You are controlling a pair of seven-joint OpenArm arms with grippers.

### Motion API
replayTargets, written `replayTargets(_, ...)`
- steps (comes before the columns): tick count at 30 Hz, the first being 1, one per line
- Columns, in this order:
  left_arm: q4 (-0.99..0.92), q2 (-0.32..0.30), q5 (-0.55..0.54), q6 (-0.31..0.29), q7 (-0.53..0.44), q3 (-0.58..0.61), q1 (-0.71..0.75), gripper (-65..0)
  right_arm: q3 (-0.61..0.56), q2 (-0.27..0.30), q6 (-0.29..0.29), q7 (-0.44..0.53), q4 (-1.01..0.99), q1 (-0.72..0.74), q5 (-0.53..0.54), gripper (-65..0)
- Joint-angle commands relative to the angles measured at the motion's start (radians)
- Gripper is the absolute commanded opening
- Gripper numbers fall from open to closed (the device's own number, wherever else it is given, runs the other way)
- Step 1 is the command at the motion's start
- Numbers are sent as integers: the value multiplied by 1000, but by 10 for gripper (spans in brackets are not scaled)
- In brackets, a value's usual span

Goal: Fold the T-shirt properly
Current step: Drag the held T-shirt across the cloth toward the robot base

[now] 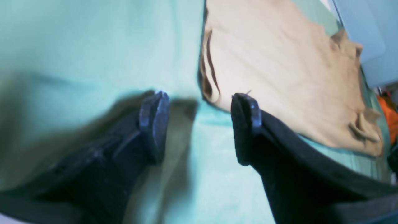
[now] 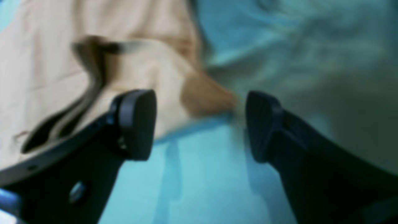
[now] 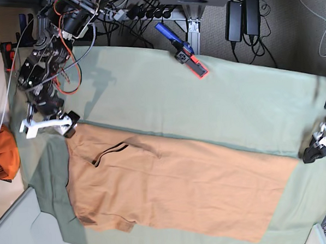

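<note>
The tan-orange T-shirt [image 3: 171, 181] lies flat on the sage-green table cloth [image 3: 216, 103], folded into a long band, with its dark neckline [image 3: 112, 152] near the left end. My right gripper [image 3: 69, 120] is open at the shirt's upper left corner. In the right wrist view that gripper [image 2: 199, 124] has its jaws on either side of a shirt corner [image 2: 205, 99] and holds nothing. My left gripper [image 3: 316, 151] is open just off the shirt's right end. In the left wrist view that gripper [image 1: 200, 124] hovers over green cloth, with the shirt [image 1: 279, 68] just beyond its fingertips.
A bright orange cloth bundle [image 3: 0, 152] sits off the table's left edge and also shows in the left wrist view [image 1: 388, 115]. A blue and red tool [image 3: 184, 50] lies at the back edge. Cables and power bricks [image 3: 242, 14] lie behind the table. A grey panel [image 3: 15, 228] is at the front left.
</note>
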Motion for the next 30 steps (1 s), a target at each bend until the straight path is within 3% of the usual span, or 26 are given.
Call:
replayTargets(1, 16, -22, -24, -12, -18, -5, -10, -294, 12, 13, -5, 24, 16, 3, 17, -207)
replayTargets(10, 16, -22, -27, -12, -19, -5, 3, -294, 23, 13, -3, 98, -102, 12, 53, -207)
replayTargets(17, 16, -22, -27, -12, -19, -5, 5, -294, 21, 8, 50, 100, -150, 67, 92, -208)
replayTargets(30, 16, -8, -48, -12, -48, -5, -1, -293, -59, 6, 55, 109, -150, 74, 105, -210)
